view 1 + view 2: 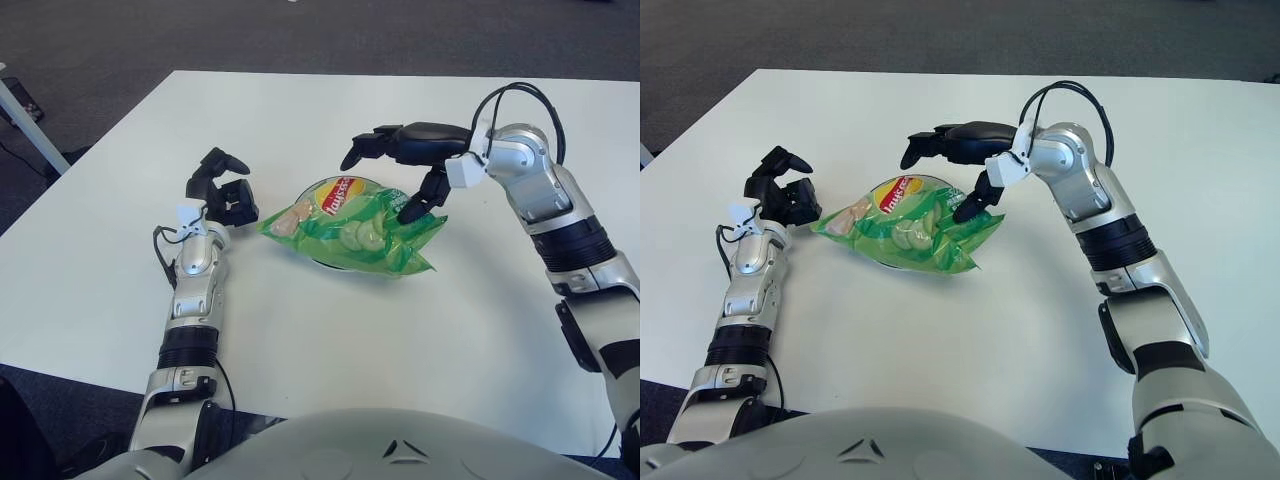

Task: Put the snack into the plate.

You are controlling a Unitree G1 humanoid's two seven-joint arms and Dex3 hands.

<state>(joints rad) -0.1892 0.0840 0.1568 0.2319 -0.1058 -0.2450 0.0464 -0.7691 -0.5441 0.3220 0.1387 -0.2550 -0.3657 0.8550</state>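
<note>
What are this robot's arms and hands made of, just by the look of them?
Both arms are silver-grey segmented shells with black ribbed bands at the joints. The left hand and right hand are black, each with three chunky fingers. A small white block sits at each wrist. A black cable loops over the right wrist; a thinner one hangs beside the left forearm.
</note>
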